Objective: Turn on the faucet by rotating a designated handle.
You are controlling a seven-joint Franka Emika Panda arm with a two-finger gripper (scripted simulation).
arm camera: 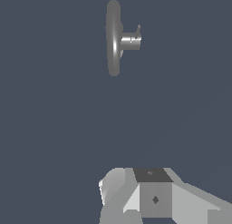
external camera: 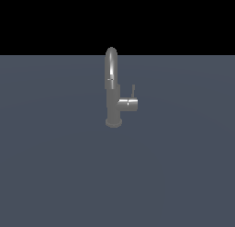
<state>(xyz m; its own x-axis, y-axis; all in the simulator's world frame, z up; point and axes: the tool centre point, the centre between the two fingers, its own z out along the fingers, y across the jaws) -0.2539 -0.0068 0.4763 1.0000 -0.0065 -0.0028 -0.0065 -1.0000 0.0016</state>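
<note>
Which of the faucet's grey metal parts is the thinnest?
The handle, a short thin rod standing up from the side stub, far slimmer than the arched spout.

handle (external camera: 133, 91) on faucet's (external camera: 111, 79) exterior-view right

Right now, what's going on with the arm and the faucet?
Nothing is being handled yet. The faucet stands alone on the grey surface, with its thin handle pointing up from the side stub, on the exterior view's right. The exterior view shows no arm. In the wrist view the gripper is well short of the faucet, its opening unclear.
</note>
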